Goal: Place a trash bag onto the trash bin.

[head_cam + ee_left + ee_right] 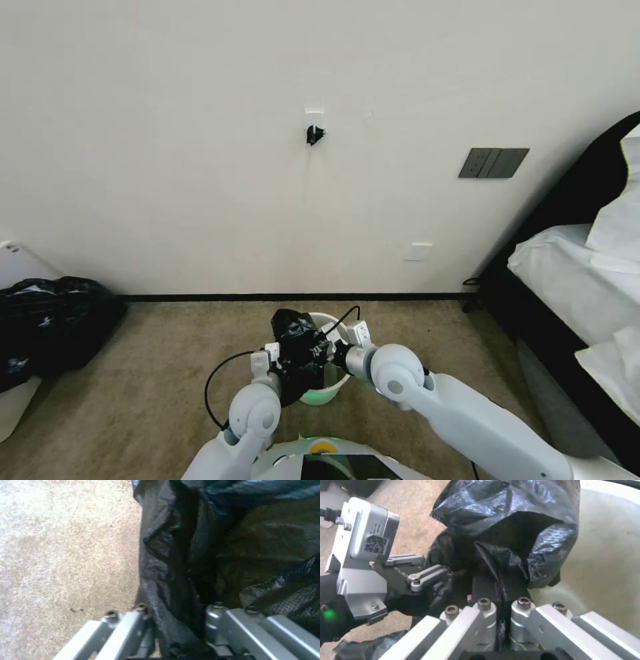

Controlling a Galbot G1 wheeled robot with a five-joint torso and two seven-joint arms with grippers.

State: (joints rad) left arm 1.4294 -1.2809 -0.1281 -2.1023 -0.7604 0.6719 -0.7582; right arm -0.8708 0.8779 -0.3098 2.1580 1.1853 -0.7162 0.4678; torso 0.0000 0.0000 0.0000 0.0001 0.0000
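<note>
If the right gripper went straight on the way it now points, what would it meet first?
The right gripper, shut on the trash bag, would likely push into the bag first, then the left gripper beside it; depth is unclear.

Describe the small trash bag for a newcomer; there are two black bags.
On the carpet by the wall stands the white trash bin. The trash bag hangs above it, unlike the bulging black bag on the floor at far left.

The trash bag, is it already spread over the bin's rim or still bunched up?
Still bunched: the trash bag hangs crumpled between the left end effector and right end effector, beside the trash bin's bare rim.
</note>
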